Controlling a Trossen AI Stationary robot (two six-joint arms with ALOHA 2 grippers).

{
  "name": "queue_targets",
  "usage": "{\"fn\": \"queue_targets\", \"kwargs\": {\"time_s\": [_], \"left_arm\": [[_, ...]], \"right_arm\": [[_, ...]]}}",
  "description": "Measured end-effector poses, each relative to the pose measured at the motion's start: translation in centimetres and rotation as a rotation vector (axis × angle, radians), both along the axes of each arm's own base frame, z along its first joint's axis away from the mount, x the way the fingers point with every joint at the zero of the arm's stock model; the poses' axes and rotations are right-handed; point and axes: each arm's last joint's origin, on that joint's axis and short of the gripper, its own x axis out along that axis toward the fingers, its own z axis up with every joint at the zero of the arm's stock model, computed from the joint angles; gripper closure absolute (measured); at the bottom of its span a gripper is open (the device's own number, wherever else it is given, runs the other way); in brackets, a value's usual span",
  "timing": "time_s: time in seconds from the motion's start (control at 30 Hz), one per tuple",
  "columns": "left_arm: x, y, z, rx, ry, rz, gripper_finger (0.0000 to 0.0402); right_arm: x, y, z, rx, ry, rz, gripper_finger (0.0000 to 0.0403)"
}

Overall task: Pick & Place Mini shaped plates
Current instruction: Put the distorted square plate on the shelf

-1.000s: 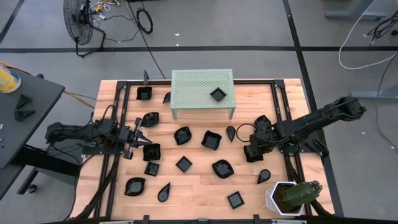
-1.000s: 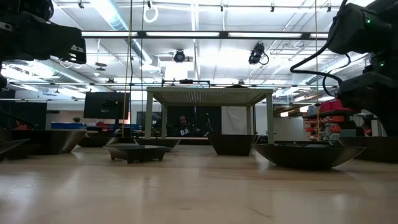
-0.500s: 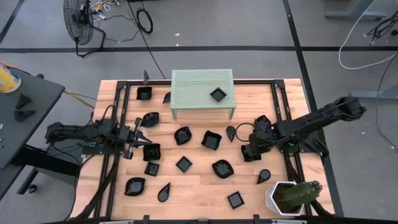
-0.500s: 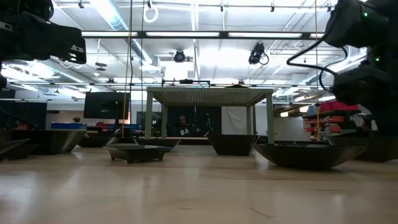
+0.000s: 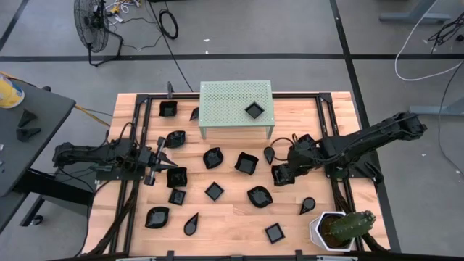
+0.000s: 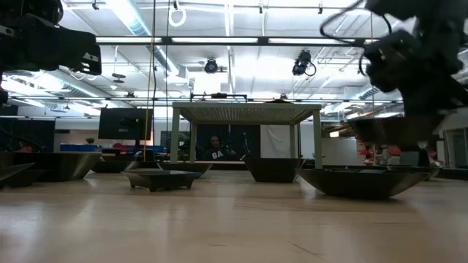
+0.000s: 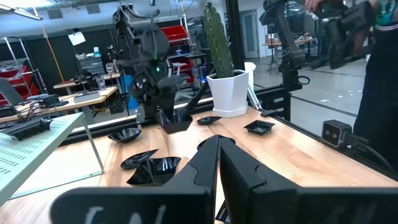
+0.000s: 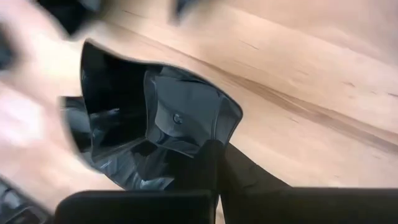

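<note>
Many glossy black mini shaped plates lie scattered on the wooden table (image 5: 232, 210). One more sits on top of the pale green perforated stand (image 5: 235, 109). My right gripper (image 5: 281, 174) is over the table's right half, shut on one small black plate (image 8: 149, 118). That plate also shows in the left wrist view (image 7: 176, 122). My left gripper (image 5: 165, 165) waits at the table's left side, level and shut, with nothing in it. A plate (image 5: 176, 177) lies just beside it. My right gripper pinches the plate by its raised rim (image 8: 198, 149) between its two fingers. The fingers come from above, slanting steeply down. The plate hangs tilted below the fingers with its hollow toward the wrist camera, clear of the table.
A white hexagonal pot with a cactus (image 5: 337, 228) stands at the near right corner. Black rails (image 5: 330, 119) run along the table's left and right sides. Plates (image 5: 259, 196) (image 5: 246, 162) lie close around my right gripper. Bare wood shows along the near edge.
My right gripper has risen and drifted toward the table's left edge, tipping a little. It carries the black plate, which has come up off the wood and now hangs clear.
</note>
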Motion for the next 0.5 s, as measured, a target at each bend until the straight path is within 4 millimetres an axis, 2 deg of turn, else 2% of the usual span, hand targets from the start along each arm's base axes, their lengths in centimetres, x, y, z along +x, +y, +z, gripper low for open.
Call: {"fn": "queue_targets", "kwargs": {"time_s": [0.2, 0.5], "left_arm": [[0.0, 0.0, 0.0, 0.000, 0.000, 0.000, 0.0378], [0.0, 0.0, 0.0, 0.000, 0.000, 0.000, 0.0378]], "right_arm": [[2.1, -0.9, 3.4, -0.060, -0.112, -0.009, 0.0398], [6.6, -3.3, 7.3, -0.182, -0.218, 0.095, 0.0398]]}}
